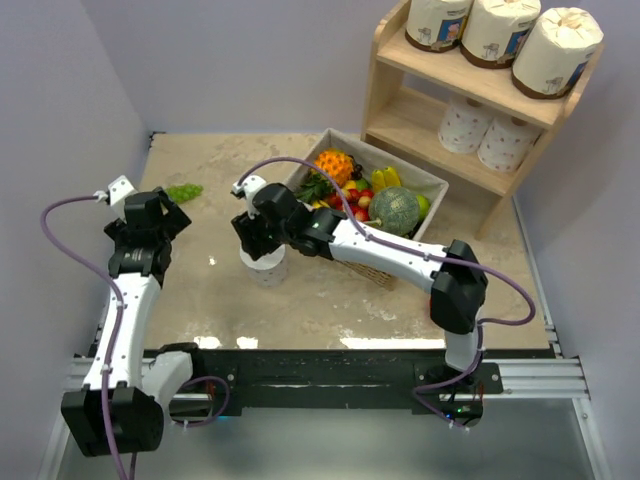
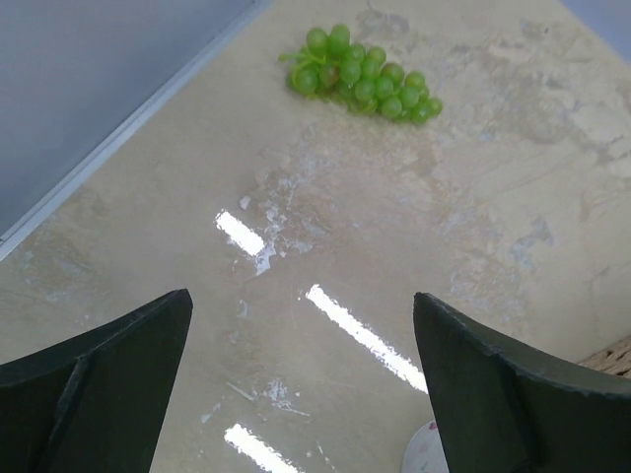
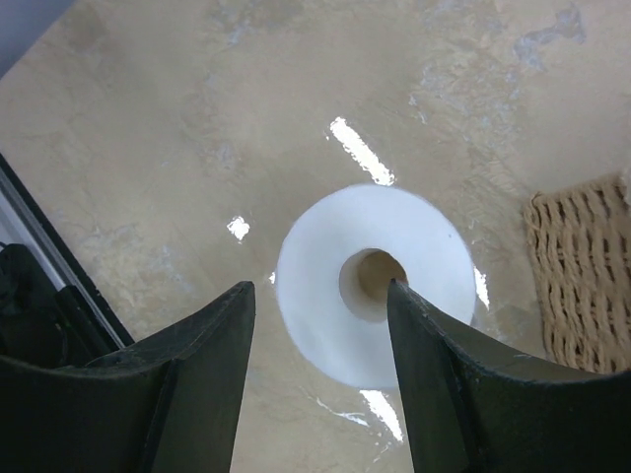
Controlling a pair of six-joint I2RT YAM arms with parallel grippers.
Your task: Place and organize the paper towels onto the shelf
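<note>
At the left, the left gripper (image 1: 160,215) is held over the table (image 1: 200,295) near a bunch of green grapes (image 2: 360,74), its jaws spread wide with nothing between them. In the middle, one bare paper towel roll (image 3: 375,286) is stood on end on the table, just beside the basket (image 1: 440,185). The right gripper (image 3: 320,288) is placed above it, jaws partly apart and not clamped on it. The roll is judged light and soft, easily dented, so it should be taken gently across its round sides. At the right, on the shelf (image 1: 385,60), three wrapped rolls (image 1: 495,30) are seen on the upper tier and two bare rolls (image 1: 485,135) on the lower.
</note>
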